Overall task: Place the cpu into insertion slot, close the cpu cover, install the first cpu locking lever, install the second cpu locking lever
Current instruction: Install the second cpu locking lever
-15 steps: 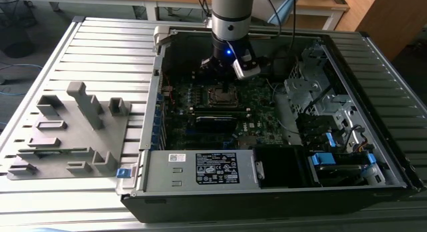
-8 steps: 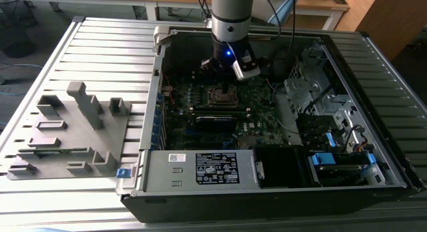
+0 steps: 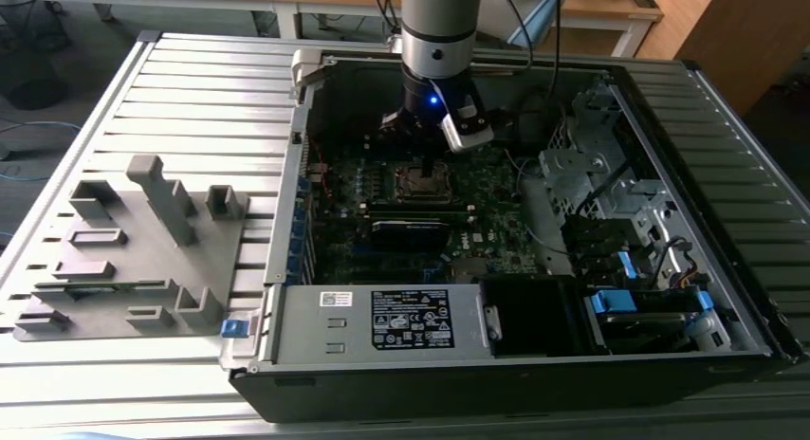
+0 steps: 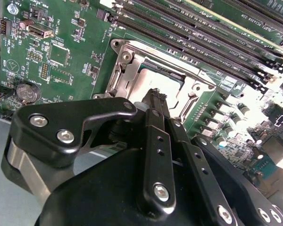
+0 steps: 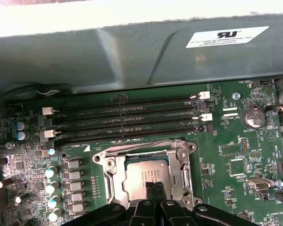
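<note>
- I see the chip (image 5: 144, 176) with a dull silver-grey metal top, smooth and matt
- The cover (image 5: 180, 157) around it looks like thin bare metal with a soft sheen
- My gripper (image 4: 155, 98) reads as matt black metal with bright steel screws
- The board (image 5: 236, 141) is glossy green
- The table (image 3: 190, 99) is ribbed grey metal

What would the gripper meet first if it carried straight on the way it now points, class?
Most likely the cpu: the gripper points down at it, fingertips together, within the cpu cover frame. Depth is unclear, so contact may already exist.
</note>
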